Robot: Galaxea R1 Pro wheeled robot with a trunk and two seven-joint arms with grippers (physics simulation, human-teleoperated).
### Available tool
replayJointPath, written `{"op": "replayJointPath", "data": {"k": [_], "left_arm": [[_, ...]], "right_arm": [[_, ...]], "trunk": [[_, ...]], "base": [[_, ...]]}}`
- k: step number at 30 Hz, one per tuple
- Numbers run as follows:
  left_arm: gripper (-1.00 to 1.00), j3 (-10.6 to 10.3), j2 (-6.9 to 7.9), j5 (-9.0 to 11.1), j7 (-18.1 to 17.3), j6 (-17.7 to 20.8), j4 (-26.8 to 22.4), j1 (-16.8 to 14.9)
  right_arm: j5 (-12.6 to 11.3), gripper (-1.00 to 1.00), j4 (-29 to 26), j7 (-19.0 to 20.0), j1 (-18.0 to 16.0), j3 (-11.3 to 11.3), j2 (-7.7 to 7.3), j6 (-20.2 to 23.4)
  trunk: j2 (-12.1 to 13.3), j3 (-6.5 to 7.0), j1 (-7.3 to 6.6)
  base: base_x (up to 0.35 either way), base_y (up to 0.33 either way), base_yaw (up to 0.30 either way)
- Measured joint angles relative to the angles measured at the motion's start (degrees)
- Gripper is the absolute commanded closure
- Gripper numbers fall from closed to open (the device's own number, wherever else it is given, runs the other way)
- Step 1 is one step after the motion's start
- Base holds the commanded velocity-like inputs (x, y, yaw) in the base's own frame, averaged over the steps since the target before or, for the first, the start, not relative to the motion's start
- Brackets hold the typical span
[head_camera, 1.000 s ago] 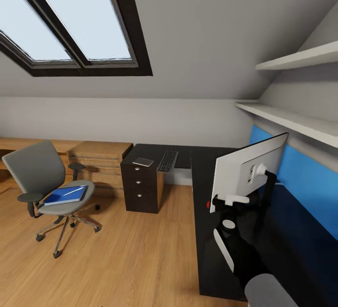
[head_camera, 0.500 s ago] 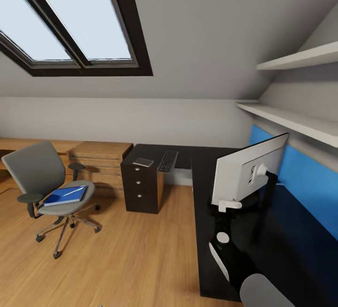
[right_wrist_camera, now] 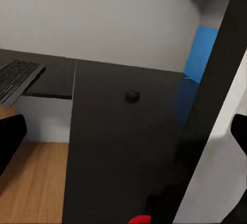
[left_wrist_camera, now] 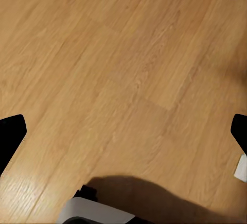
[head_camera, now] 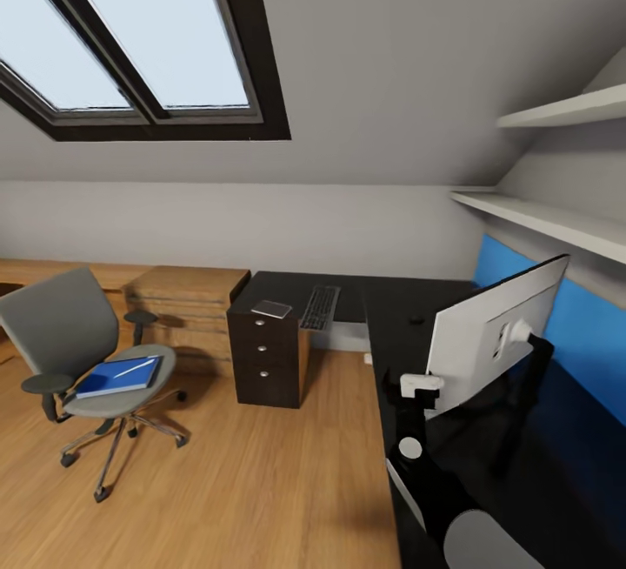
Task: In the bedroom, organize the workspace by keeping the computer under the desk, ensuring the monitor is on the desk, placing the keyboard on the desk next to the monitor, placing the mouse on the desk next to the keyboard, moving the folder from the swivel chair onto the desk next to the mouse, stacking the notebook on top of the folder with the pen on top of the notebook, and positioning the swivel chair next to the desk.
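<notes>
The white-backed monitor point(head_camera: 496, 334) stands tilted on the black L-shaped desk point(head_camera: 391, 308). My right arm point(head_camera: 430, 473) reaches up to its lower left edge. My right gripper point(right_wrist_camera: 123, 131) is open, its fingers point(right_wrist_camera: 10, 139) wide apart, with the monitor's dark edge point(right_wrist_camera: 216, 95) close in front. The keyboard point(head_camera: 319, 306) overhangs the far desk edge, and the small black mouse point(head_camera: 417, 320) lies on the desk. On the grey swivel chair point(head_camera: 69, 334) rests the blue folder point(head_camera: 119, 375) with a thin white pen point(head_camera: 130, 367). My left gripper point(left_wrist_camera: 123, 131) hangs open over the floor.
A dark drawer unit point(head_camera: 268, 360) under the desk's left end carries a thin grey book-like item point(head_camera: 271, 309). A wooden cabinet point(head_camera: 187, 304) stands behind the chair. White shelves point(head_camera: 539, 221) run above the blue wall panel point(head_camera: 574, 334). Wooden floor point(head_camera: 261, 482) lies between chair and desk.
The whole head view has shifted, so the camera moved: desk, shelves and monitor now sit further right. The red spot beside the monitor's lower edge has left the head view.
</notes>
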Motion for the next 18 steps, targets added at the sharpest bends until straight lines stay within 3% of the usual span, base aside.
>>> {"op": "replayJointPath", "data": {"k": [5, 11, 18], "left_arm": [[-1.00, -0.06, 0.00, -0.05, 0.00, -0.05, 0.00, 0.00], [-1.00, -0.09, 0.00, 0.01, 0.00, -0.01, 0.00, 0.00], [-1.00, -0.10, 0.00, 0.01, 0.00, -0.01, 0.00, 0.00]], "right_arm": [[-0.25, -1.00, 0.42, -3.89, -0.02, -4.30, -0.04, 0.04], [-0.26, -1.00, 0.42, -7.50, -0.02, -8.82, 0.01, 0.00], [-0.54, -1.00, 0.41, -8.66, -0.02, -9.87, 0.02, 0.10]], "trunk": [[0.01, 0.00, 0.00], [0.01, 0.01, 0.02], [0.01, 0.01, 0.02]], "base": [[0.260, 0.010, 0.000], [0.056, 0.001, 0.000], [0.002, 0.000, 0.000]]}}
